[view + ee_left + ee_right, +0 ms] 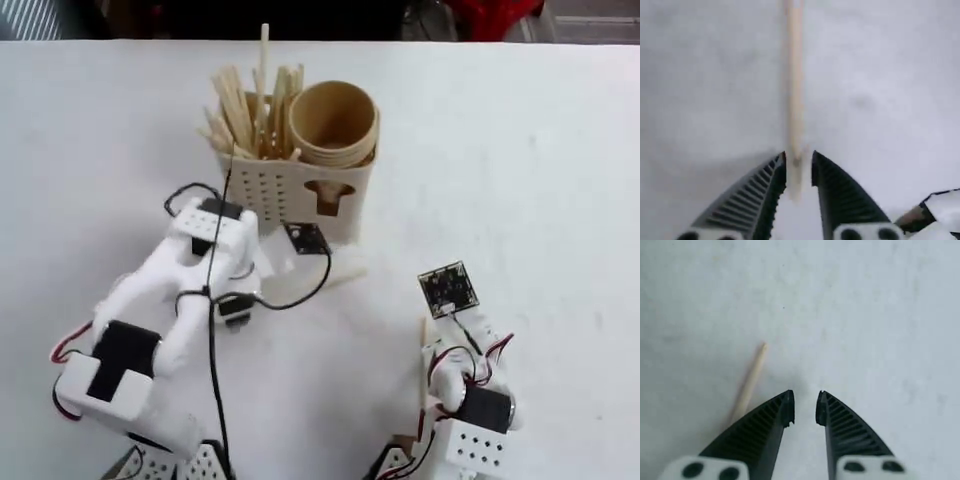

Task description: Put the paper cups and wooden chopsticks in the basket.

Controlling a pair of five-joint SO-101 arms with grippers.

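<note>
One chopstick (794,75) on the table below parted left jaws, tip cut off | right jaws narrowly parted, second chopstick (751,377) half-hidden

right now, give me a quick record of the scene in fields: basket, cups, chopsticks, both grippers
basket: white, perforated, stands on the table
paper cups: stacked inside the basket
bundled chopsticks: upright in the basket, beside the cups
left gripper: slightly open, holding nothing, over one end of a loose chopstick
right gripper: slightly open, nothing between its fingers, over bare table
other loose chopstick: lies on the table beside the right gripper
still outside basket: two loose chopsticks
</note>
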